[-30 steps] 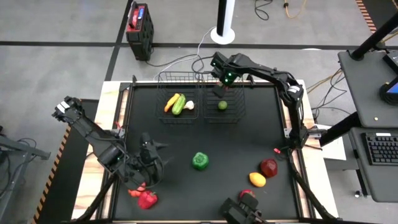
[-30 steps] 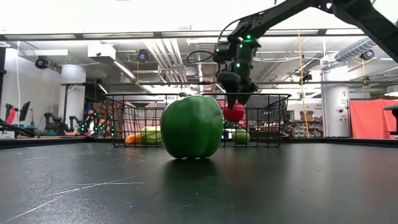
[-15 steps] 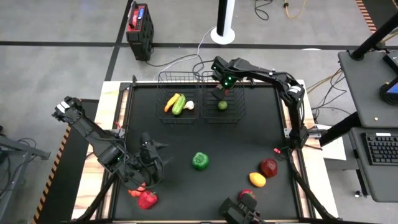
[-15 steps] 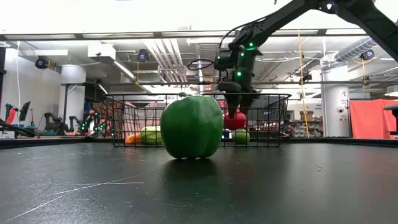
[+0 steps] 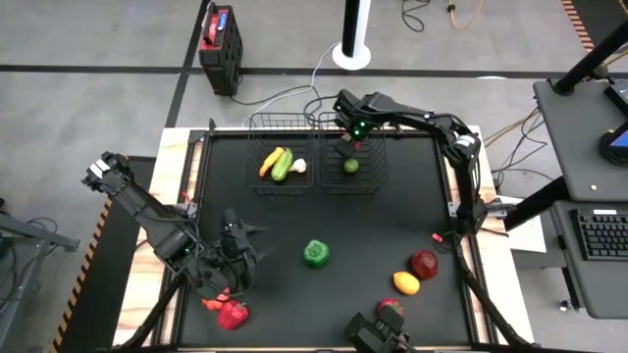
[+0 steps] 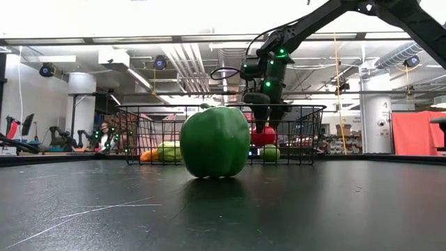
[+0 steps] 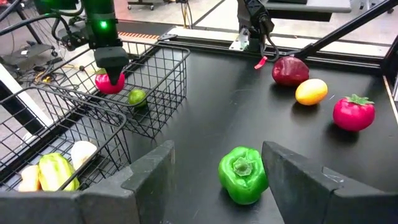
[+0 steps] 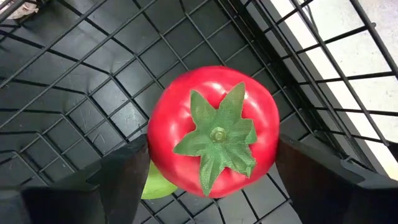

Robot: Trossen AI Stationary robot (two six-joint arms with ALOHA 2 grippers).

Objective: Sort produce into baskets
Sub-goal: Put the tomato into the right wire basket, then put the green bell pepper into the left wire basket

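The right claw (image 5: pixel 350 140) hangs low inside the right basket (image 5: pixel 381 169), at the far side of the table. The red tomato (image 8: pixel 214 130) sits right at the tip of the claw, in the gap, with its green leaf cap facing up at the wrist. I cannot tell if the claw is pinching the tomato or has let go of it. A small lime (image 7: pixel 137 97) lies on the basket floor just beside the claw, and a bit of it peeks out from under the tomato.

I think the step in hand is dropping the tomato off. To do it well, the claw should open wide, so both sides come clear of the tomato. Then it should go straight up, not sideways, because the wire wall is close beside it and could catch it. The tomato may lean on the lime and roll a little, so a slow lift is best.

The left claw (image 5: pixel 238 257) waits at the near side of the table, spread apart with nothing in it. The green pepper (image 5: pixel 315 254) lies just ahead of it, and more produce is spread out beyond that
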